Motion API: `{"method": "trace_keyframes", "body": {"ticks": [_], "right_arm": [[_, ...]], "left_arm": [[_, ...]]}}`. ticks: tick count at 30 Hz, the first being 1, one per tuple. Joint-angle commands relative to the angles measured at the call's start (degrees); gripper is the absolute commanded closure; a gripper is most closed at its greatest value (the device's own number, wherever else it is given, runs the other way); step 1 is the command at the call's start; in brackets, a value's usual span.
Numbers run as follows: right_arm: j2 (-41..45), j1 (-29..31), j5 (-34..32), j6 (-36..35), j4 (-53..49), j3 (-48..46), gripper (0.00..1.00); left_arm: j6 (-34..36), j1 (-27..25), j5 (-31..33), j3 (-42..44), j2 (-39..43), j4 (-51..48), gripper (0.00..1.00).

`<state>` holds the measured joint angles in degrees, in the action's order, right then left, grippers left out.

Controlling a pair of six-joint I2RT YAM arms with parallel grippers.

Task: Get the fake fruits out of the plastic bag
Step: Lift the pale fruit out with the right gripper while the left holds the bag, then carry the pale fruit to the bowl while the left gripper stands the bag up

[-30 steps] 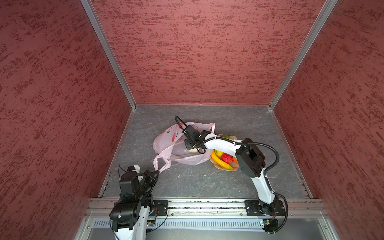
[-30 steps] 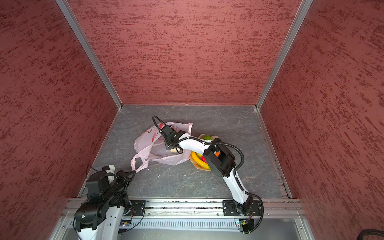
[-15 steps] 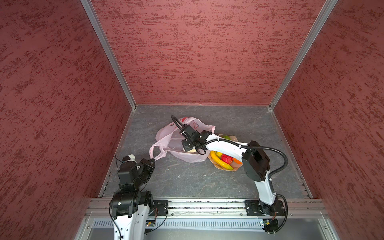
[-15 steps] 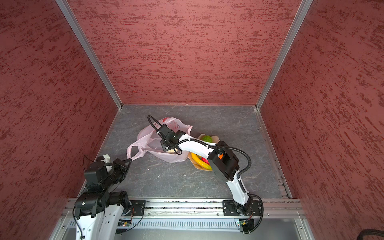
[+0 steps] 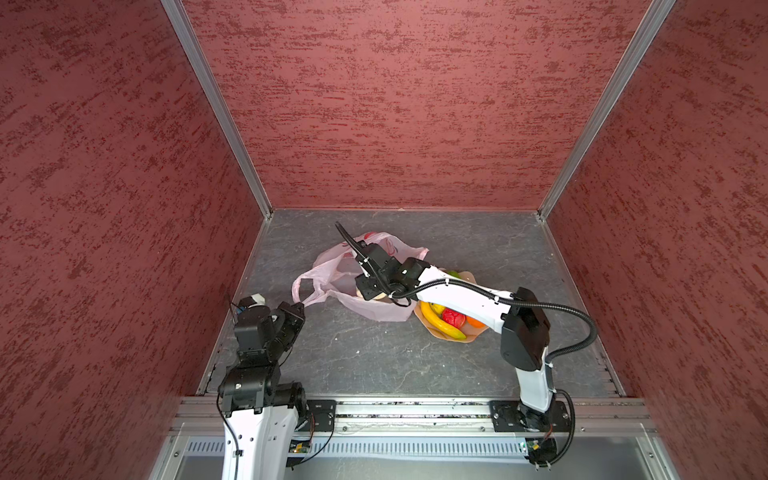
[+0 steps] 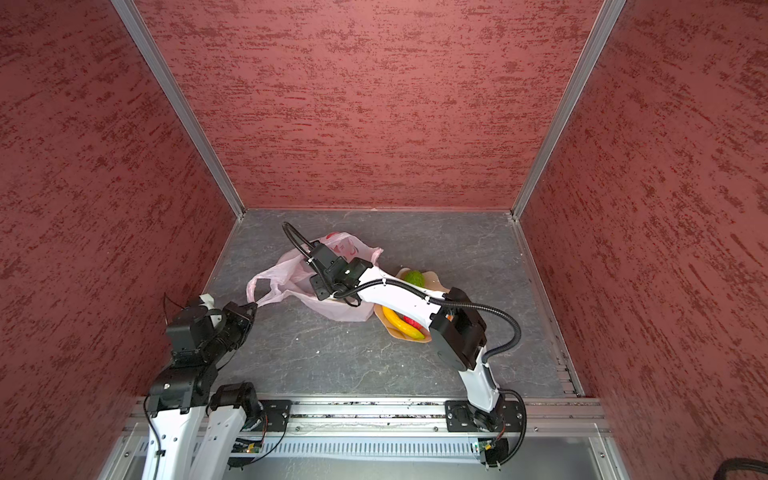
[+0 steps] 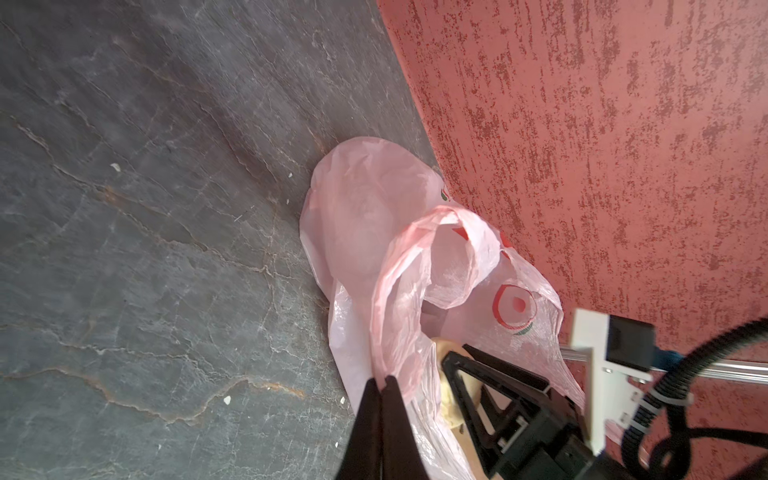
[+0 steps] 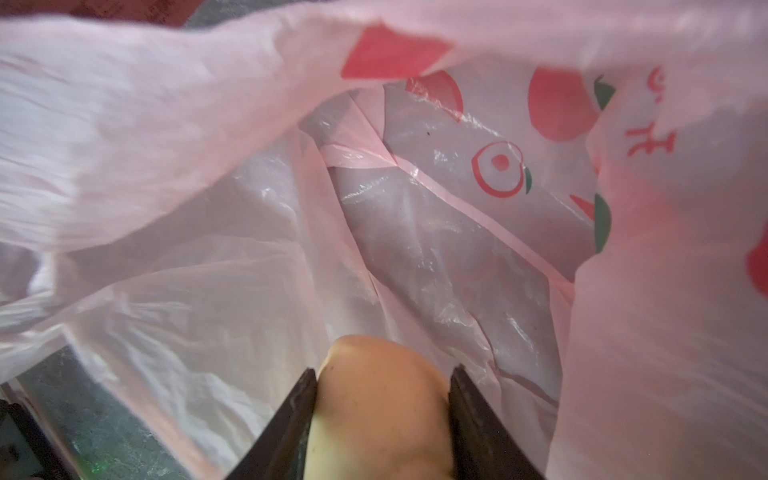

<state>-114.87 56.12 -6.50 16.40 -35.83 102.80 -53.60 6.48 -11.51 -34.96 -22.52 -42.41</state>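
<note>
Inside the mouth of the plastic bag [image 5: 332,272], the beige lumpy piece [image 8: 382,415] is being gripped between both jaws of the right gripper [image 8: 382,374], with crinkled pink film being shown all round it in the right wrist view. At the bag's near left side, one loop handle [image 5: 300,286] is being pinched by the left gripper [image 7: 380,380], its jaws being pressed together on the film, and the handle is being held stretched. Just beside the bag, on its right, the banana [image 5: 440,322], the red ball [image 5: 454,318] and the orange ball [image 5: 476,322] are being carried by the peach dish [image 5: 467,337]. The green ball [image 6: 413,277] is being carried at the dish's far edge, partly hidden by the right arm [image 5: 457,295].
</note>
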Motion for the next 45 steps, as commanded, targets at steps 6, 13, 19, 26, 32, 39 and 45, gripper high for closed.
{"method": "trace_keyframes", "body": {"ticks": [6,13,19,26,32,39,45], "right_arm": [[0.8,0.9,0.7,-4.2,-0.6,10.7,0.79],[-2.9,1.3,1.7,-6.5,-2.9,22.9,0.80],[-6.8,1.4,0.2,-8.7,-6.5,33.0,0.80],[-6.1,1.0,-4.8,-11.1,-9.4,36.2,0.81],[-2.4,-0.5,-10.7,-12.1,-12.3,34.0,0.81],[6.6,-5.4,-14.0,-10.9,-8.7,20.4,0.82],[13.9,-10.5,-16.3,-8.7,-6.2,8.4,0.82]], "left_arm": [[4.6,0.5,4.5,-3.9,-1.8,1.4,1.00],[7.2,1.3,7.6,-6.4,-4.2,2.2,1.00],[9.0,2.0,9.1,-8.2,-6.0,3.1,1.00],[12.5,3.5,12.3,-11.9,-7.8,2.6,1.00],[15.0,3.8,15.2,-13.5,-8.6,2.3,1.00],[16.0,4.4,16.5,-12.3,-9.1,1.6,1.00],[15.2,4.7,14.7,-11.3,-9.0,2.0,1.00]]}}
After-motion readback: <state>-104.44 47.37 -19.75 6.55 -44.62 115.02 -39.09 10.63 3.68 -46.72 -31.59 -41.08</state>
